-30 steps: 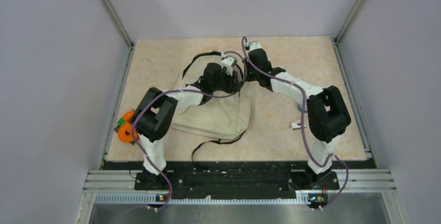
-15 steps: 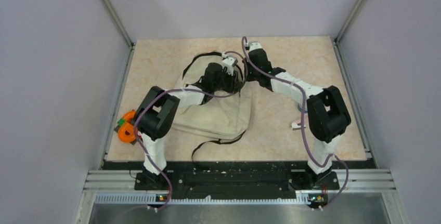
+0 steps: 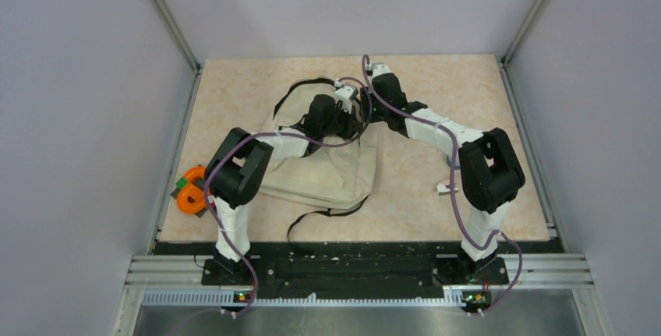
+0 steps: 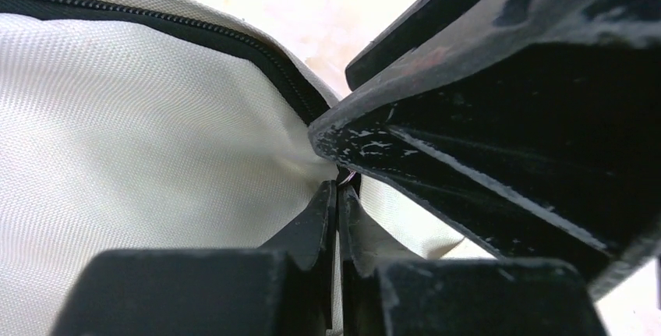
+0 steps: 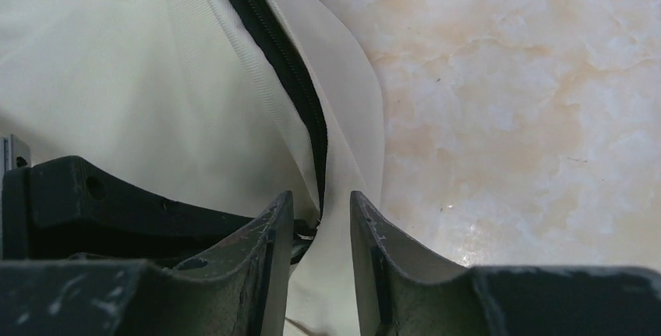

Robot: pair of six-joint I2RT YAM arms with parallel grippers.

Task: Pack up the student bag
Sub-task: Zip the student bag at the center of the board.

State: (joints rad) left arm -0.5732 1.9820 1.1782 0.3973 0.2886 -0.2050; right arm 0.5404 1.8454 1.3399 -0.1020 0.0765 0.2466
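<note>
Top external view puts the student bag lying flat near the middle of the surface, its thin black straps trailing loose, and both arms reaching to its far right corner. Left wrist view shows the left pincer closed almost fully, with a pucker of cream cloth gathered at its tips just below the black zipper; I judge it has the zipper's black pull there. Right wrist view shows the right pincer partly open, straddling the zipper line and the cloth edge with a gap on either side, so it grips nothing. A small glint beside its fingers may be the zipper pull, but it is too small to tell. The bag looks soft, limp and light: it will likely slump, fold and drag rather than hold a shape, and a pinch on one layer would lift that layer alone. The woven cloth should give decent grip. The best holds seem to be the doubled seam beside the zipper, for holding the rim, and the pull itself, for working the zipper. An orange object sits at the surface's left edge, well apart from the bag; what it is I cannot tell.
</note>
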